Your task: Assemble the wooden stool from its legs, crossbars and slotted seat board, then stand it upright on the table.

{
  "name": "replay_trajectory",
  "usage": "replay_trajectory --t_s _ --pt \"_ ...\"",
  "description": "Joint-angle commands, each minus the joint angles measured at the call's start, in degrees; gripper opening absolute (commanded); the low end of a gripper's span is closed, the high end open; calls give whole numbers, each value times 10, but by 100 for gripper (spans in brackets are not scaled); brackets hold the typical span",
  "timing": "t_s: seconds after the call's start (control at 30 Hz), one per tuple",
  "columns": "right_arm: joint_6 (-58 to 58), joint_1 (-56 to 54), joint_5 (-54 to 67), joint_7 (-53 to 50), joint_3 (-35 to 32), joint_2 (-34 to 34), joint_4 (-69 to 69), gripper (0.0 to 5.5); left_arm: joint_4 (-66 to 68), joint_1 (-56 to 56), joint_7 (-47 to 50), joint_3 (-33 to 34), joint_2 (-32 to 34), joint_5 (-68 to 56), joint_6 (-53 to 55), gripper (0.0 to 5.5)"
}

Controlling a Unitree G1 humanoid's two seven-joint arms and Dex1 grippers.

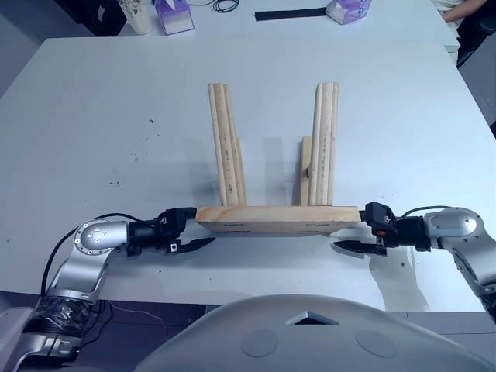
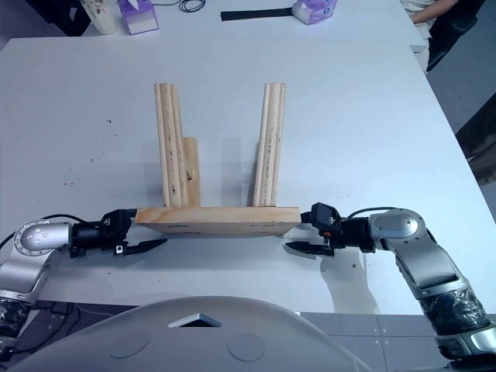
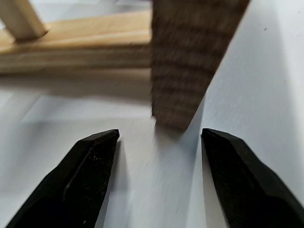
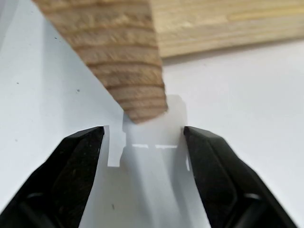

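The stool (image 1: 279, 218) is laid on its side on the white table (image 1: 93, 116), near the front edge; its seat board is stood on one long edge, closest to the robot, and the legs (image 1: 227, 143) are stretched flat along the tabletop away from it, in two pairs; a short crossbar (image 1: 306, 170) is seen just inside the right pair. The left gripper (image 3: 160, 134) is held at the board's left end, fingers (image 3: 76, 185) spread wide, the end grain framed between them and not clamped; the right gripper (image 4: 144, 129) is held likewise at the right end, released, nothing grasped. At the far edge a cup (image 1: 139, 15), two tissue boxes (image 1: 174, 15) and a black strip (image 1: 291, 14) are set well apart from the stool.
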Motion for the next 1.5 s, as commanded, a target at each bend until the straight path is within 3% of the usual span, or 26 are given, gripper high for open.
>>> replay_trajectory --t_s 0.03,0.23,0.3,0.67,0.97,1.13,1.3,1.4,1.5 --pt "-13 -20 -17 -14 14 16 6 312 6 -7 -4 -18 2 13 6 327" --pt "-32 -19 -34 -26 23 25 18 312 9 -26 -5 -36 0 16 12 327" --pt "-37 -19 -38 -24 26 22 20 312 17 -28 -5 -40 4 23 3 302" --pt "-45 -6 -41 -23 29 19 15 140 25 -35 -24 -35 21 1 2 126" --pt "81 18 74 -27 -37 9 -108 138 -101 -10 -22 8 41 -77 108 126" --pt "276 68 258 -68 -170 -30 -251 138 -253 63 -14 119 98 -209 254 126" --pt "418 48 626 -161 -326 -129 -273 138 -369 120 11 296 152 -403 417 127" --pt "412 44 869 -237 -356 -237 -233 138 -379 78 84 367 205 -591 505 127" --pt "417 40 968 -244 -371 -300 -201 138 -355 43 119 410 273 -723 562 127"
